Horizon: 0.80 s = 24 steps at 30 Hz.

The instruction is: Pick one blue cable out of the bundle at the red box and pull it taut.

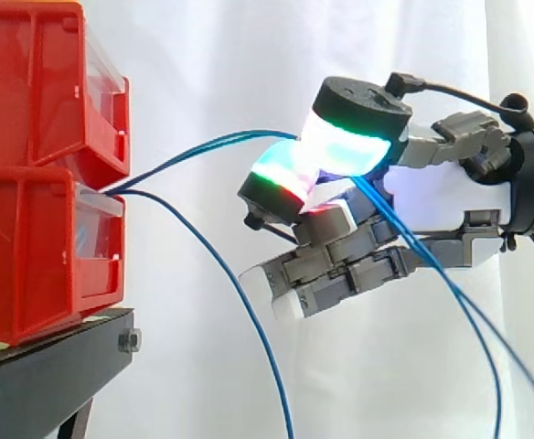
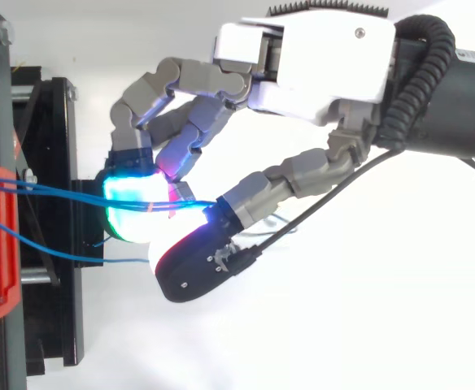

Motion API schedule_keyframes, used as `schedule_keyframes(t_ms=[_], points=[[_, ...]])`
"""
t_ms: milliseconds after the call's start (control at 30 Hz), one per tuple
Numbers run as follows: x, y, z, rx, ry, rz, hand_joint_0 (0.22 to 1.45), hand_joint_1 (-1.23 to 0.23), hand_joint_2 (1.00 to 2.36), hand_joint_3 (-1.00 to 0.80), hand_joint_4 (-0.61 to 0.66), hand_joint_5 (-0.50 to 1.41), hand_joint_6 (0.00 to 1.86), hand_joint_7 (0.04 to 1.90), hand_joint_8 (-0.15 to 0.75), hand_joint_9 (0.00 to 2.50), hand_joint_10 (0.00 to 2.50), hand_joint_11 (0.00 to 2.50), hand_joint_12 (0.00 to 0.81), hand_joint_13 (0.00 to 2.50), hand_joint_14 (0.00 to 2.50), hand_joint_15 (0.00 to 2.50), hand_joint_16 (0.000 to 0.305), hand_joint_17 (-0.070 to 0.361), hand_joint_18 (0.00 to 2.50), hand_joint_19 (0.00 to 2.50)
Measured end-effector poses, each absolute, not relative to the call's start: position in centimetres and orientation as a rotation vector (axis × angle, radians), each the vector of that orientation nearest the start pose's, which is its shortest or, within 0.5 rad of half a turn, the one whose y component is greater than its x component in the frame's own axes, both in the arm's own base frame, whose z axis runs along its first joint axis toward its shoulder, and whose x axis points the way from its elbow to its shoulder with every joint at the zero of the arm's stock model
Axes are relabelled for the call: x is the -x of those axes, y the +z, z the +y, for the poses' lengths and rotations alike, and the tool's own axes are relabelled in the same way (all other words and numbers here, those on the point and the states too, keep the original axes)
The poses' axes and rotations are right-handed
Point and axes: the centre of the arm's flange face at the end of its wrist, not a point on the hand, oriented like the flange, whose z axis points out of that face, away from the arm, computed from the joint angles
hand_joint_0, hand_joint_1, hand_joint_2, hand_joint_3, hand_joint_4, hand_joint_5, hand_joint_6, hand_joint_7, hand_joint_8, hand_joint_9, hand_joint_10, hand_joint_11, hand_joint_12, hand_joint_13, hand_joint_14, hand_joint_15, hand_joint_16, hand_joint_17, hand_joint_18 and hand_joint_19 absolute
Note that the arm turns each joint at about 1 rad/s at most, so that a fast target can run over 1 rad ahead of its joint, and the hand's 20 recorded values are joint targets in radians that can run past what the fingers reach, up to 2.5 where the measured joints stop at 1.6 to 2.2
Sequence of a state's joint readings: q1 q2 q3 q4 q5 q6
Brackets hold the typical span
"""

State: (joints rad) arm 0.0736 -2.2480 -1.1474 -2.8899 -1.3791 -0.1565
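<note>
Pinches blue cable (image 1: 226, 139) between fingertips of the hand (image 1: 443, 197), right of the red boxes (image 1: 29, 247); holds it nearly straight from the lower box. Lets a looser blue strand (image 1: 240, 292) sag beneath, right of the black stand (image 1: 48, 375).

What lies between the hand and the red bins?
In the side view, blue cable pinched in the hand spans that gap to the red bins; a loose blue strand sags below it. Nothing else is there.

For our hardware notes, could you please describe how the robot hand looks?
The robot hand has a white palm shell, grey segmented fingers and thick black-capped pads glowing cyan, green and red, on a black cylindrical wrist.
</note>
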Motion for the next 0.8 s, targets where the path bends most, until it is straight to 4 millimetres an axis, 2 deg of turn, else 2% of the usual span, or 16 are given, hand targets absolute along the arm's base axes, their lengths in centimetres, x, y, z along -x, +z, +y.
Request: schedule_keyframes(t_ms=[133,233,300,367,633,800], points=[[-75.27,29.52,-9.72,-1.155,1.003,1.201,0.49,-0.68,1.00,-0.50,0.18,-0.16,0.90,1.01,0.362,1.04,0.01,1.29,0.392,0.58,0.01,0.32,0.060,0.135,0.50,0.29],[-75.27,29.51,-9.72,-1.156,1.003,1.201,0.49,-0.59,1.00,-0.50,0.18,-0.16,0.90,1.02,0.362,1.05,0.01,1.28,0.389,0.58,0.01,0.33,0.060,0.135,0.49,0.30],[-75.27,29.53,-9.72,-1.155,1.003,1.201,0.53,-0.58,1.00,-0.50,0.17,-0.16,0.90,1.04,0.348,1.05,0.01,1.28,0.378,0.57,0.01,0.33,0.058,0.130,0.47,0.30],[-75.28,29.52,-9.72,-1.155,1.003,1.201,0.59,-0.61,1.00,-0.50,0.17,-0.16,0.90,1.07,0.333,1.04,0.01,1.29,0.366,0.56,0.01,0.33,0.055,0.123,0.46,0.32],[-75.29,29.54,-9.72,-1.154,1.004,1.200,0.62,-0.72,1.01,-0.29,0.16,-0.15,0.91,1.07,0.334,1.07,0.01,1.33,0.366,0.61,0.01,0.34,0.054,0.121,0.49,0.31],[-75.30,29.54,-9.72,-1.154,1.004,1.200,0.67,-0.84,1.01,-0.32,0.13,-0.15,0.91,1.10,0.332,1.07,0.01,1.33,0.365,0.61,0.01,0.33,0.054,0.121,0.52,0.28]])
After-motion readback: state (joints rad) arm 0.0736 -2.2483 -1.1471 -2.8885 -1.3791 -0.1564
